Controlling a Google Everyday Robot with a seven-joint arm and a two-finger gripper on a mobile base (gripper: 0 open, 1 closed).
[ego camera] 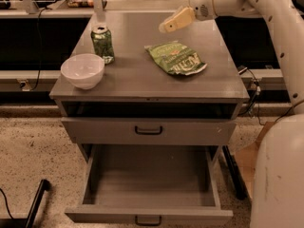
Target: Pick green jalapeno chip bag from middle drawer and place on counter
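Note:
The green jalapeno chip bag (175,57) lies flat on the counter (142,80), right of centre, with nothing touching it. My gripper (174,21) hangs above the counter, just behind and above the bag, open and empty. The middle drawer (148,216) is pulled out below the cabinet front, and its inside shows nothing in it. The drawer above it (148,130) is shut, with a black bar handle.
A white bowl (82,70) stands at the counter's front left corner. A green soda can (103,43) stands behind it. My white arm and body (280,165) fill the right side. A dark slot (147,109) runs under the counter top.

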